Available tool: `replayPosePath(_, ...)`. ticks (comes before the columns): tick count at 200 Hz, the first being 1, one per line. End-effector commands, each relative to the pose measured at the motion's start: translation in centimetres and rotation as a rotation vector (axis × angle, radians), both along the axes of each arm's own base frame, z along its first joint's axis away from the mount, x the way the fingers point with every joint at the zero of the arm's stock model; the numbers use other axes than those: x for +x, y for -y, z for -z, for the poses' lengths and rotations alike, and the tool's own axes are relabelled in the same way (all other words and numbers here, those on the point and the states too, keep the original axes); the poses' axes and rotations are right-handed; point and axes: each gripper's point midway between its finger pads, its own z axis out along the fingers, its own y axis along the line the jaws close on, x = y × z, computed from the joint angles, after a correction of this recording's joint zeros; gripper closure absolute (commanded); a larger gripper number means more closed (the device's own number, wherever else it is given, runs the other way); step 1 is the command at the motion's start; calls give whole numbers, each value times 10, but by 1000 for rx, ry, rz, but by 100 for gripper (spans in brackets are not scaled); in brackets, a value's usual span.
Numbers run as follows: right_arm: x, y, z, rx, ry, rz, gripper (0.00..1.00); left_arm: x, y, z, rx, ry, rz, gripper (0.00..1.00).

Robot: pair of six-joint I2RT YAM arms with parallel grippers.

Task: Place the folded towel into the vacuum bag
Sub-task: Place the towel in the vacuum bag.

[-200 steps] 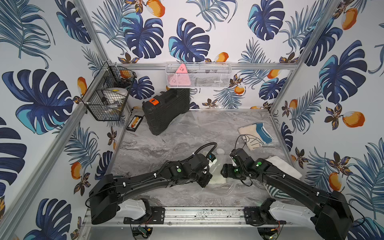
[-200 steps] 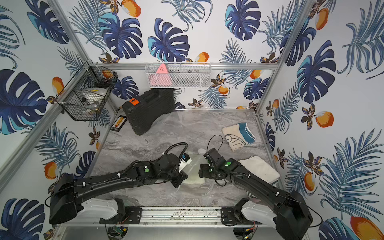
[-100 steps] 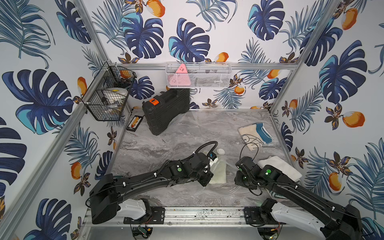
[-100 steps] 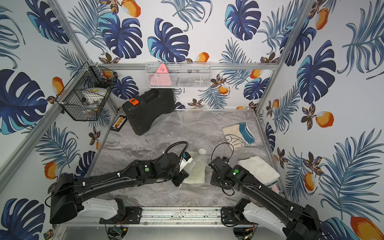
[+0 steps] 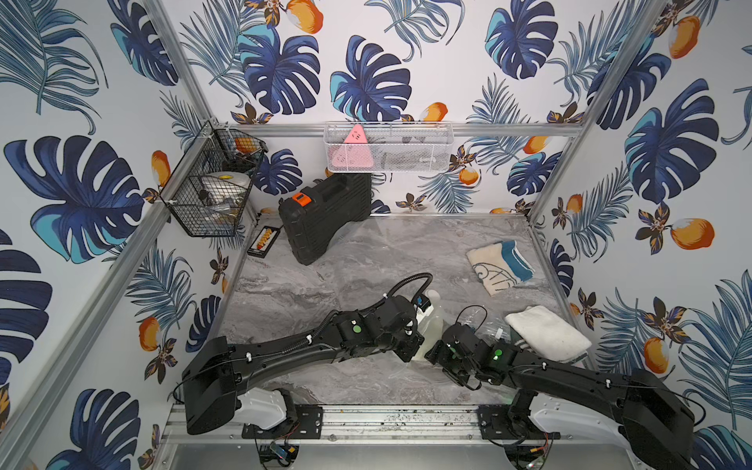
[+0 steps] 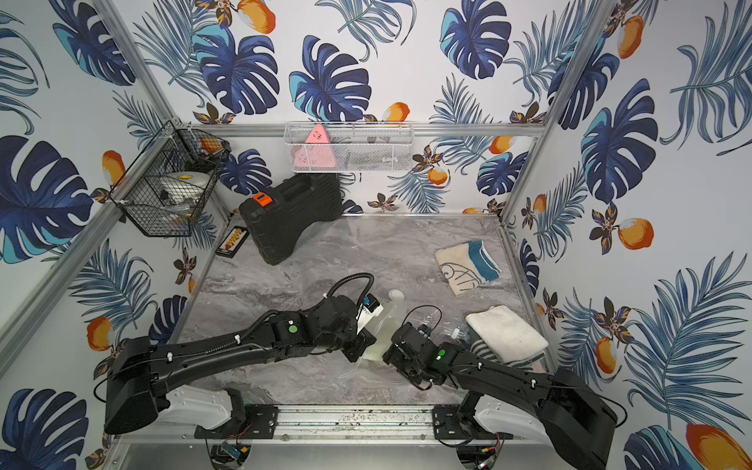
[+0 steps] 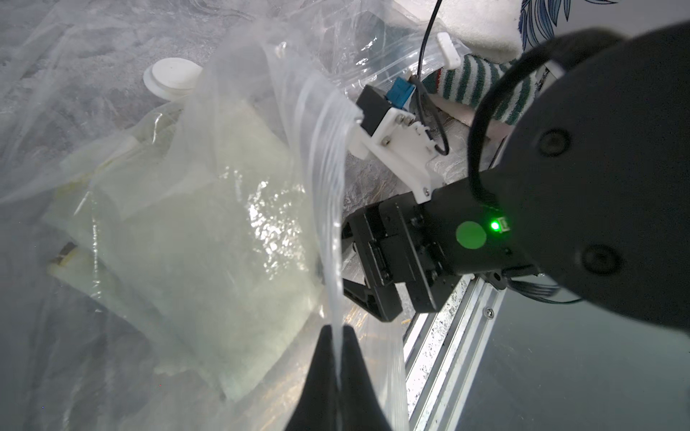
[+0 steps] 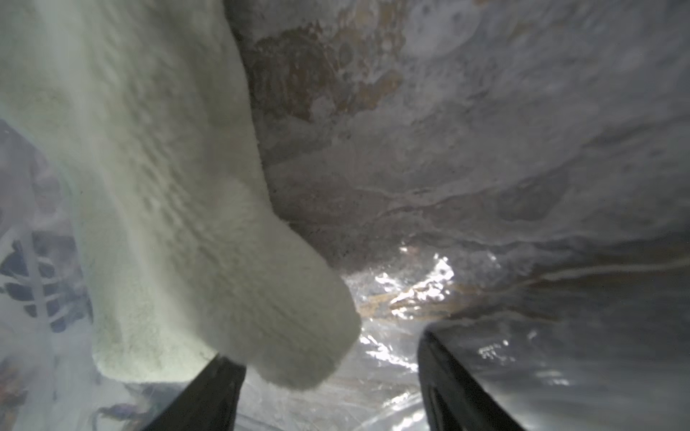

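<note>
well, the left gripper (image 7: 338, 332) is clenched on the zip-seal strip (image 7: 328, 209) of the vacuum bag (image 7: 239, 67), holding that lip lifted so the mouth gapes toward the other arm. just beyond its fingertips, under the raised film, the folded towel (image 7: 194, 239) lies pale and flat on the bag's lower sheet. the round white valve (image 7: 171, 76) sits farther off, past the towel.

the right gripper (image 8: 328, 358) is at the mouth, released, with its jaws spread and nothing pinched. the towel's rounded corner is just ahead of them, perhaps brushing one finger; i cannot tell.

the right jaws are starting to close, so the step in hand is likely another grasp at the towel. to do that well, the left pinch should hold firm and high while the right fingers close on the terry alone, so no film gets dragged along.

the lifted lip hangs very near the right wrist's white bracket, which is the likeliest snag. behind the right gripper there is bare table (image 5: 386, 386) up to the frame rail (image 7: 448, 336). on its outer side the spare towels (image 5: 545, 337) lie near, so there is little room to swing that way.
</note>
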Motion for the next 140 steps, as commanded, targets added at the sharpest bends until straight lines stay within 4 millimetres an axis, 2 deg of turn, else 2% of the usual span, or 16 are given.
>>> replayPosePath(1,26,-26,-14,149,87,103,29,-1,-3,-1,7,25,14,100)
replayPosePath(32,42,-39,-26,170,183,148,34,-4,-7,3,4,17,10,100)
replayPosePath(49,47,-40,-30,136,206,165,36,-6,-8,5,3,9,13,100)
replayPosePath(75,56,-34,-20,99,224,239,41,-3,-12,5,15,28,-1,100)
replayPosePath(88,61,-37,-15,106,227,254,45,-1,-15,6,26,36,-10,100)
replayPosePath(106,66,-42,-8,75,217,245,54,1,-17,8,37,38,-17,100)
replayPosePath(120,67,-46,-2,70,207,227,65,2,-19,8,39,38,-21,100)
replayPosePath(140,70,-49,-3,66,222,158,80,4,-19,8,33,39,-24,100)
